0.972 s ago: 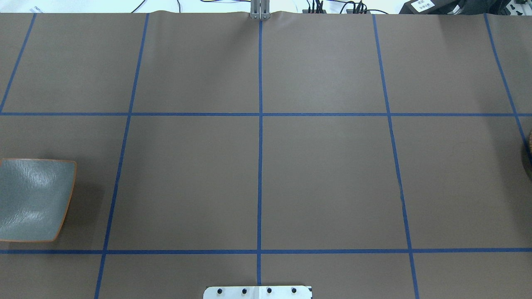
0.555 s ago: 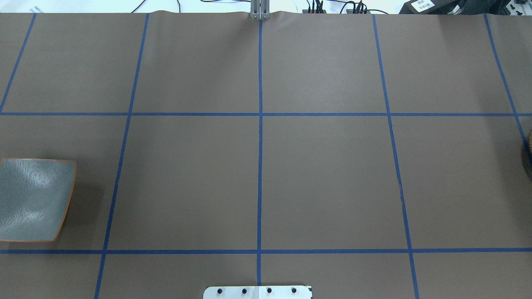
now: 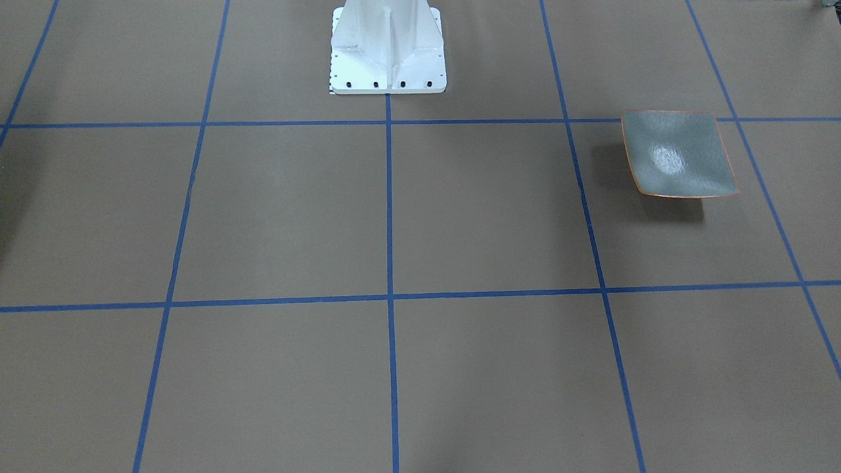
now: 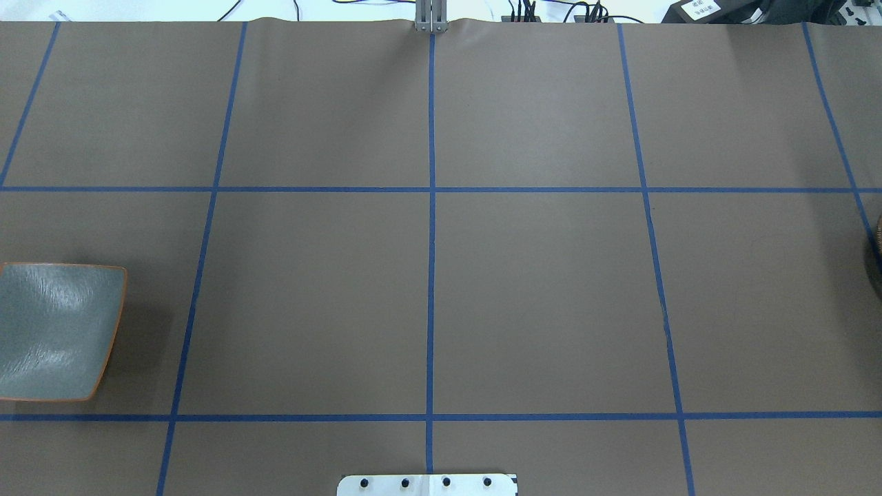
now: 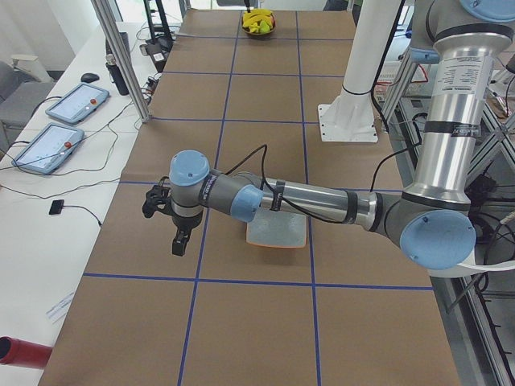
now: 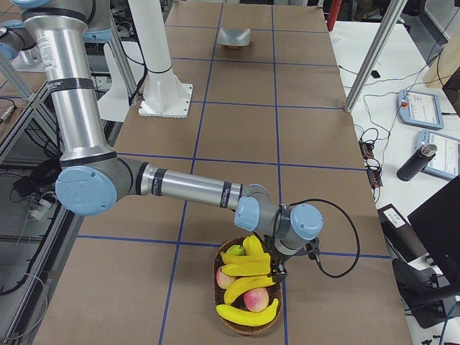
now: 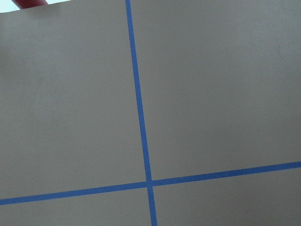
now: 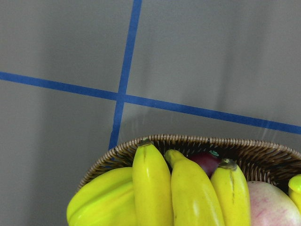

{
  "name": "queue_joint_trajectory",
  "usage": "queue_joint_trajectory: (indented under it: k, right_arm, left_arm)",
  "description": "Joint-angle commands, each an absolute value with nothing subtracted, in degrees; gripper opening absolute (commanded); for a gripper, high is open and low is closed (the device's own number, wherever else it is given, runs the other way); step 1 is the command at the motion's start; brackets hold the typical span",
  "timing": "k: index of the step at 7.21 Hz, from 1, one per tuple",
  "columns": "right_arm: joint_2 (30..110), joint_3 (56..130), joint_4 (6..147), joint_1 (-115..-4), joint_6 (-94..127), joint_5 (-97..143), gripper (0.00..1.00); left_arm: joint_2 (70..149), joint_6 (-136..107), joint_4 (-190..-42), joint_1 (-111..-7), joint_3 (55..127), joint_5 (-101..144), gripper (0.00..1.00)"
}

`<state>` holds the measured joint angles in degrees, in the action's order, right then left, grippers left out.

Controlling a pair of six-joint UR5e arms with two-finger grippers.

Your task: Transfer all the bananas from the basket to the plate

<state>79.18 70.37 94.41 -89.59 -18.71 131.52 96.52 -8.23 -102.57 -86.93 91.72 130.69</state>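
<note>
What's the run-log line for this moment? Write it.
progress: none moved | plate: empty | bananas: in basket | right gripper: over basket, state unclear | left gripper: over table near plate, state unclear

Overhead, then vs now: sole change I find is on plate (image 4: 60,331): pale glare patches across its textured surface take slightly different shape and place. No other difference to log in that view. My left arm (image 5: 310,201) and right arm (image 6: 187,190) fall outside overhead view; motion there not comparable.
</note>
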Motion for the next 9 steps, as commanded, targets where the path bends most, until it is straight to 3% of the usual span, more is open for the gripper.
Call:
queue_joint_trajectory:
  k: [1,5,7,9]
  right_arm:
    - [79.36,69.18,94.39,-89.39,-18.99,131.31,1.0]
    - [79.54,68.3,94.48,-88.86,-19.07,131.48,0.97]
    - [79.63,67.85,94.57,-88.86,-19.77,131.66,0.84]
    - [79.45,67.85,94.66,-88.33,-19.69,132.01,0.64]
  left_arm:
    - [96.5,-8.26,-102.57,-86.92,92.19,130.69,1.0]
    - [96.5,-8.17,-102.57,-86.92,92.02,130.69,1.0]
    - [96.59,-8.17,-102.57,-86.84,92.02,130.69,1.0]
    - [96.59,-8.17,-102.57,-86.84,92.02,130.69,1.0]
